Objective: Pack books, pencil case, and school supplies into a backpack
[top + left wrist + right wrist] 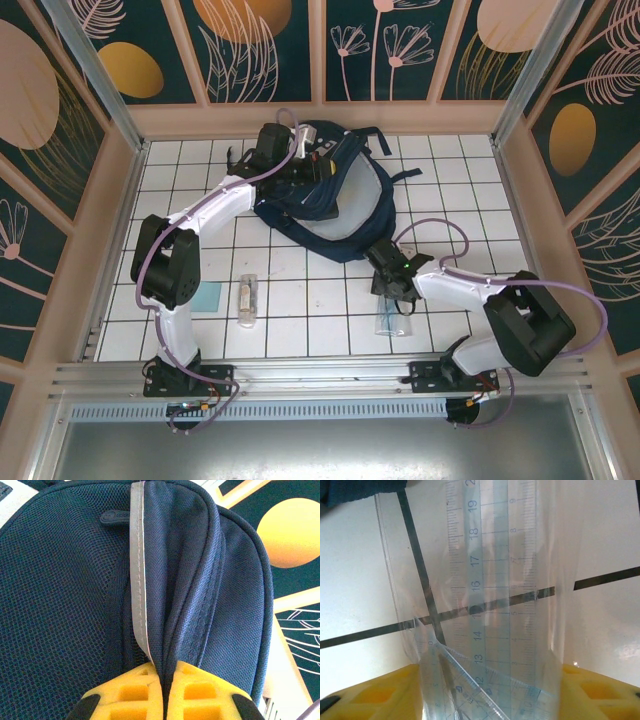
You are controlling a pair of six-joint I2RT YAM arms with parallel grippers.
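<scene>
Counter [300, 335]: white square tiles with dark grout lines. Walls [250, 50] on three sides are dark teal panels printed with pale leaf and flower line art plus orange and peach discs. They sit in a peach-tan frame [320, 118]. Aluminium posts [93, 72] stand at the back corners. Near edge has a metal rail [320, 371], then a slotted grey strip [300, 410]. Lighting is even, with soft glare on the tiles.

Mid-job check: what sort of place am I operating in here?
Probably a purpose-built robot test cell, not a real classroom: white tiled tabletop, aluminium frame rail at the near edge, decorative leaf-print wall panels all round.
</scene>
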